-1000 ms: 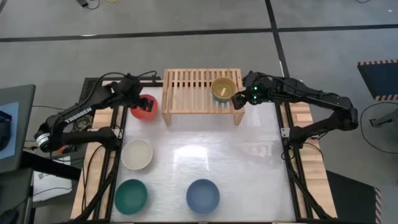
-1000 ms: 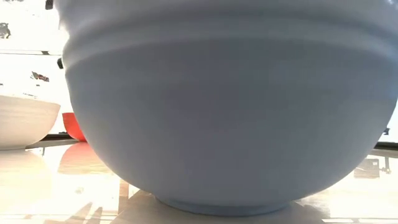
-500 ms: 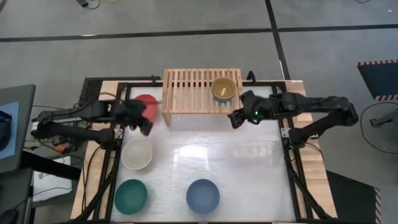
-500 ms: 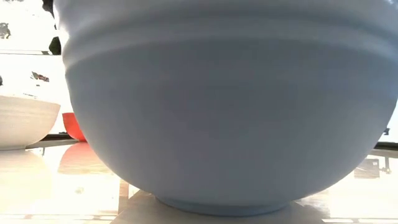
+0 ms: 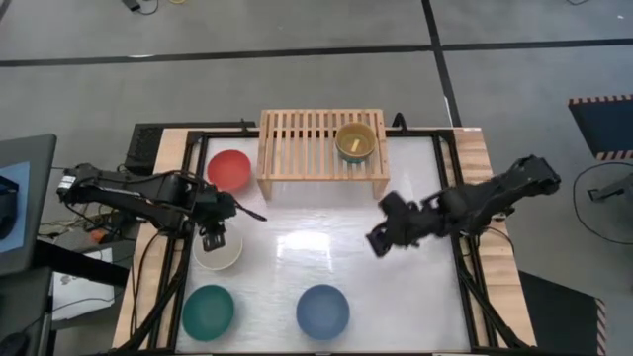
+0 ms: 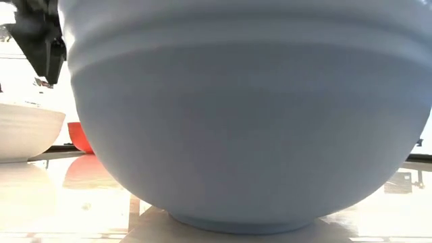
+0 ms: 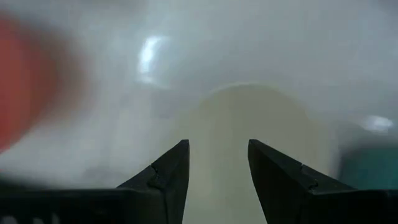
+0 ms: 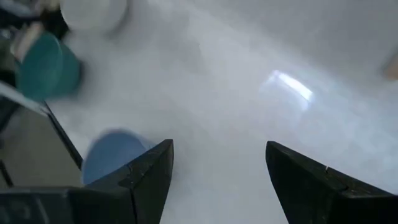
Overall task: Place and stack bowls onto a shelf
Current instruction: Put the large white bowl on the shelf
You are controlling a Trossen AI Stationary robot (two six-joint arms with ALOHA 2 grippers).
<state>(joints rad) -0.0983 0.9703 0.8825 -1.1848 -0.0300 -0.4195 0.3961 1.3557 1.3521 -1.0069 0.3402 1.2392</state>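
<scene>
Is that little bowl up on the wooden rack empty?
No. The yellow bowl on the shelf holds something pale; what it is, cannot tell.

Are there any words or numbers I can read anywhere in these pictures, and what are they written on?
None can be read right now.
The left arm shows no lettering from above.
The bowls, such as the blue bowl and the cream bowl, are plain.
The shelf is bare wood.
The striped mat at the room's edge has only stripes, no words.

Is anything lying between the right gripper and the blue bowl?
No. In the high view, only bare white table separates the open right gripper from the blue bowl.
</scene>
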